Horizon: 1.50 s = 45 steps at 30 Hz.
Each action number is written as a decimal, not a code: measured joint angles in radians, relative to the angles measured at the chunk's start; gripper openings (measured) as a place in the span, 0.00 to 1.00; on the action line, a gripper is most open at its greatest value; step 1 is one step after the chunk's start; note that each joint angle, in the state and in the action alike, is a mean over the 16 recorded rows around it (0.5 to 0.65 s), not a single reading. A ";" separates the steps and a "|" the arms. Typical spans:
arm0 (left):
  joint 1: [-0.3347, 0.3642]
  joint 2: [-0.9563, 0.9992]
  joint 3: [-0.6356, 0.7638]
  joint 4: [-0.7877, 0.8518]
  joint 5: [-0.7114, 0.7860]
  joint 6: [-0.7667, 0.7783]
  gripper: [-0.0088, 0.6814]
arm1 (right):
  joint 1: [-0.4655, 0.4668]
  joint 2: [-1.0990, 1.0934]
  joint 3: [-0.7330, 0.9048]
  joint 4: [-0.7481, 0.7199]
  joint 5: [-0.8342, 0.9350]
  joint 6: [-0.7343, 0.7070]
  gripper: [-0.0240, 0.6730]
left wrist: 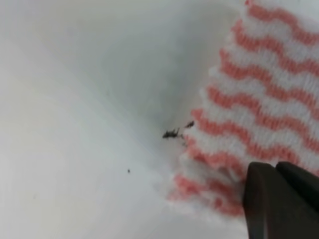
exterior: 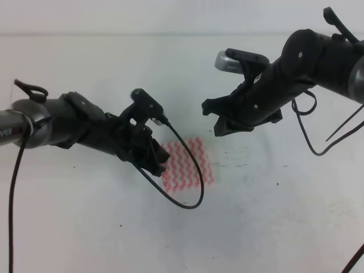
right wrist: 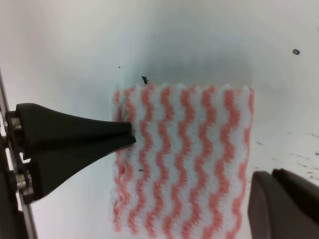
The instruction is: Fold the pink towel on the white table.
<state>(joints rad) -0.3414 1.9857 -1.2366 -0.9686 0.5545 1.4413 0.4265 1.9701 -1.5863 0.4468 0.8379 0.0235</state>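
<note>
Hiding pink towel (exterior: pixel 190 162) edge, left tool (exterior: pixel 158 164) state unclear, right tool (exterior: pixel 219 119) closed

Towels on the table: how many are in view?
1. The pink towel lies flat near the middle of the white table, the left gripper at its left edge; the right gripper is above it. None seems hidden.

pink towel (exterior: pixel 190 162) left edge hidden behind left gripper (exterior: pixel 158 162), towel cropped in both wrist views, left gripper's jaws unclear
</note>
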 joint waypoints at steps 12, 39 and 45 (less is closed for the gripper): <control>0.000 -0.046 -0.005 0.007 -0.033 -0.028 0.00 | 0.000 -0.001 0.000 0.001 -0.009 0.000 0.01; -0.009 0.077 -0.071 -0.135 0.010 0.020 0.00 | -0.001 0.000 0.000 0.003 -0.057 0.000 0.01; -0.012 0.078 -0.072 -0.175 0.025 0.046 0.00 | -0.011 0.000 0.000 0.003 -0.060 0.001 0.01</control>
<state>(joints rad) -0.3538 2.0634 -1.3086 -1.1438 0.5794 1.4873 0.4160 1.9701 -1.5863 0.4496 0.7777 0.0249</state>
